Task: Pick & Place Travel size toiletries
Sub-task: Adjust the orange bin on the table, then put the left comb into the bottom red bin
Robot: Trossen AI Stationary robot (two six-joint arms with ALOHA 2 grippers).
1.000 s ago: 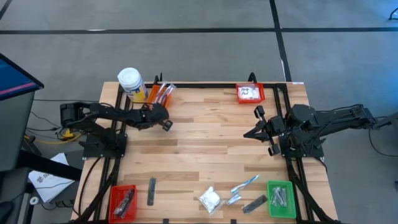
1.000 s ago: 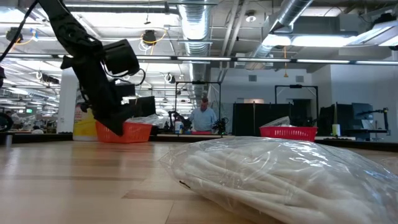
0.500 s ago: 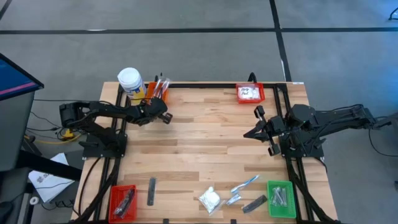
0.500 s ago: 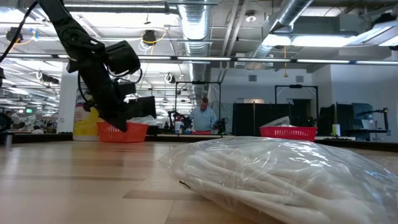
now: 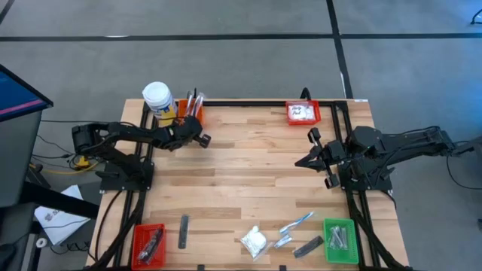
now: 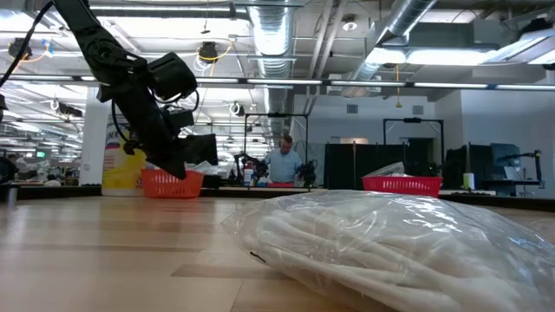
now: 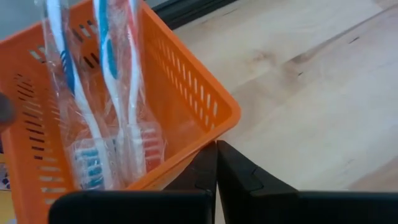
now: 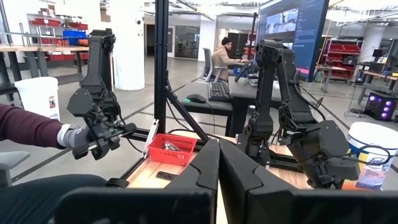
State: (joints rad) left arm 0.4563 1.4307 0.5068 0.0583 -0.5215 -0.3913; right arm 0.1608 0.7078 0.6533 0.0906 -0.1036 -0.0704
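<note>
The orange bin (image 5: 189, 111) stands at the far left beside the yellow jar and holds wrapped toothbrushes (image 7: 106, 93) standing on end. My left gripper (image 7: 216, 152) is shut, its tips at the bin's outer wall. Loose toiletries lie near the front edge: a white packet (image 5: 254, 241), wrapped toothbrushes (image 5: 296, 223), a silvery sachet (image 5: 282, 242) and dark bars (image 5: 184, 230), (image 5: 307, 246). In the low view the white packet (image 6: 381, 243) fills the foreground. My right gripper (image 5: 300, 162) hovers shut at the table's right, holding nothing. My left gripper has its shut fingertips (image 7: 208, 163) at the orange bin's outer wall, just under the rim's corner (image 7: 225, 118). It comes slanting down from the table's left side. I cannot tell whether the tips touch the wall.
A white-capped yellow jar (image 5: 158, 98) stands just off the far left corner. A red bin (image 5: 303, 113) with white packets is at the far right, another red bin (image 5: 148, 245) at the near left, a green bin (image 5: 340, 241) at the near right. A person's sleeve (image 8: 31, 127) shows beyond the table.
My left gripper, still shut, has moved a little toward the far edge and the orange bin, and has rolled slightly. The bin has turned from askew to square and shifted slightly toward the jar; the toothbrushes in it now stand more upright.
</note>
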